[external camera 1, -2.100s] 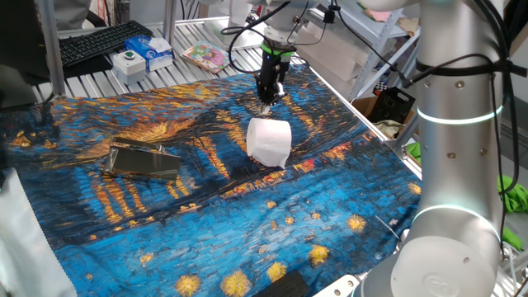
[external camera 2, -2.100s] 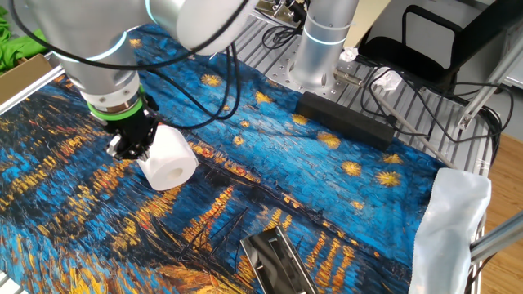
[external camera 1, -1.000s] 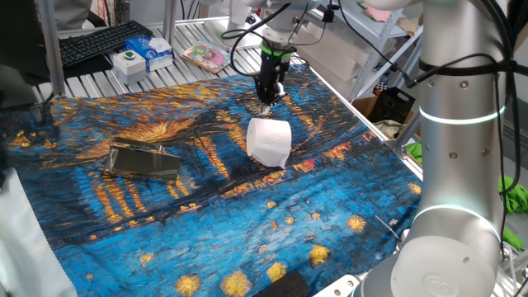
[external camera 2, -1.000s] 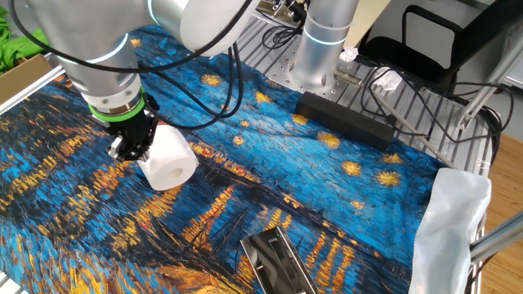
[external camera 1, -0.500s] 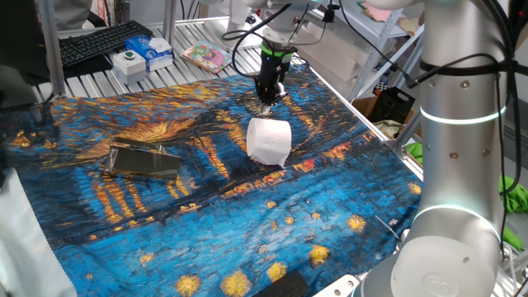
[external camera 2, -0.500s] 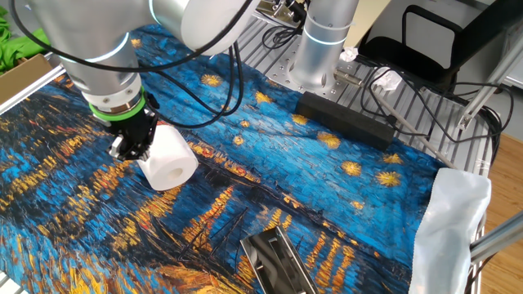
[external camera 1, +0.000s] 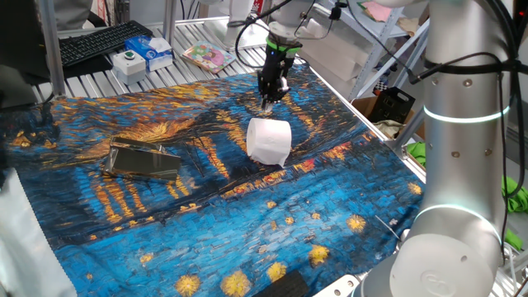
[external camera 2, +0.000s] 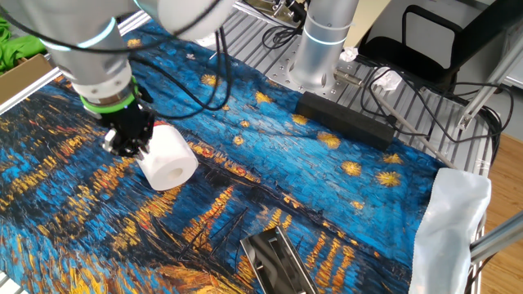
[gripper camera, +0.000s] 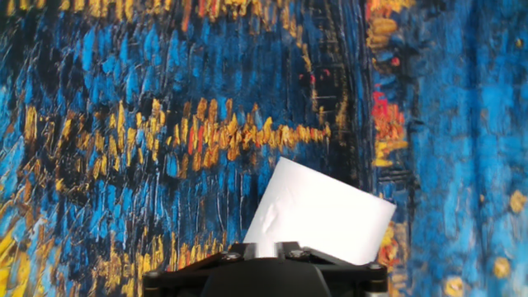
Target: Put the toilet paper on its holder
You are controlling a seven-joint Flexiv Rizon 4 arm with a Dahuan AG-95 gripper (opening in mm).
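The toilet paper [external camera 1: 270, 142] is a plump white roll lying on its side on the painted cloth, and its hollow core faces the other fixed view [external camera 2: 167, 160]. My gripper [external camera 1: 266, 105] points down at the roll's far top edge from just above it [external camera 2: 124, 148]. In the hand view the fingers [gripper camera: 285, 247] stand close together with white paper [gripper camera: 318, 213] showing between them, but they are nearly shut above the roll's edge. The holder [external camera 1: 144, 158], a flat shiny metal plate, lies on the cloth to the left, apart from the roll. Its corner shows at the bottom of the other fixed view [external camera 2: 278, 263].
A keyboard [external camera 1: 103, 41] and small boxes [external camera 1: 144, 54] lie on the slatted table beyond the cloth. A black power strip [external camera 2: 347, 121] and a second arm's base [external camera 2: 320, 49] stand at the cloth's far side. A white bag [external camera 2: 451, 229] hangs at the right edge.
My wrist has risen slightly and the arm's upper links have shifted. The roll and the holder lie where they were.
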